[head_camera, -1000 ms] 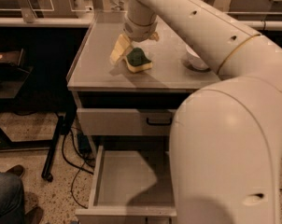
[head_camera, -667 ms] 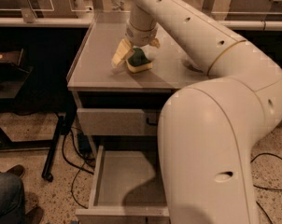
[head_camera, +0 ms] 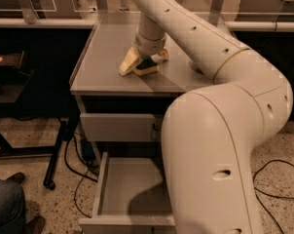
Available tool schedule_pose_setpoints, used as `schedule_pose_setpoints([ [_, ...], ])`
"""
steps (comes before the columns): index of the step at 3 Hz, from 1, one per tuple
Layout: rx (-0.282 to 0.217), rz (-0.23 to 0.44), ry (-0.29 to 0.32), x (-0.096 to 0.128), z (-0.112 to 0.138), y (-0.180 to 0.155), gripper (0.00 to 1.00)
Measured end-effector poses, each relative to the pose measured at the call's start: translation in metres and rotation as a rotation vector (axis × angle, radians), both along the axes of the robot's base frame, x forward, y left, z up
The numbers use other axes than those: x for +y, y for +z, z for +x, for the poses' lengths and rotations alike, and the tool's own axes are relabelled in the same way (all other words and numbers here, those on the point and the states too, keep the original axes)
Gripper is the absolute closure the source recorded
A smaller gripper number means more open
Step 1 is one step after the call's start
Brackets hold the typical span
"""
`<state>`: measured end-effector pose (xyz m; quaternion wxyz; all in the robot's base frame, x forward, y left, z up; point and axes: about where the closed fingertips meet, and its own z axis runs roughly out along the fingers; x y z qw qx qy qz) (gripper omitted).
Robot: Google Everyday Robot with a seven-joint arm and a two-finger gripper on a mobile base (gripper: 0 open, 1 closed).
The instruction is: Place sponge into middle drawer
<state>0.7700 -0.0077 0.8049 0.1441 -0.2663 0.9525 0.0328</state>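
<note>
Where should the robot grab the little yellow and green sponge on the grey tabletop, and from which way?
Grip the small yellow-and-green sponge across its two foam sides, coming straight down from above, because it lies flat on the grey cabinet top. The pale gripper is right over it.

At upper centre we see a flat grey cabinet top [head_camera: 105, 57], with the gripper [head_camera: 143, 65] down on it near its middle. Just under its front edge sits a closed grey drawer front [head_camera: 115, 126]. Left of the cabinet, a slanted black metal stand leg [head_camera: 58, 147] runs down to a small caster on the speckled terrazzo floor [head_camera: 25, 135]. Beside it, thin black cables [head_camera: 81, 172] trail over the floor, and we see another black cable [head_camera: 278, 179] looping at lower right. In the lower left corner we make out a blue-jeaned leg [head_camera: 6, 206] and a brown shoe [head_camera: 15, 178]. A dark side shelf [head_camera: 6, 65] stands at the left edge.
</note>
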Motion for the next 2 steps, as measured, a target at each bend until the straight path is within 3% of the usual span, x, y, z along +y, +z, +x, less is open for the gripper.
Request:
schedule_pose_setpoints([
  [1,0.0,0.0,0.0,0.0,0.0,-0.0001,0.42],
  [2,0.0,0.0,0.0,0.0,0.0,-0.0001,0.66],
])
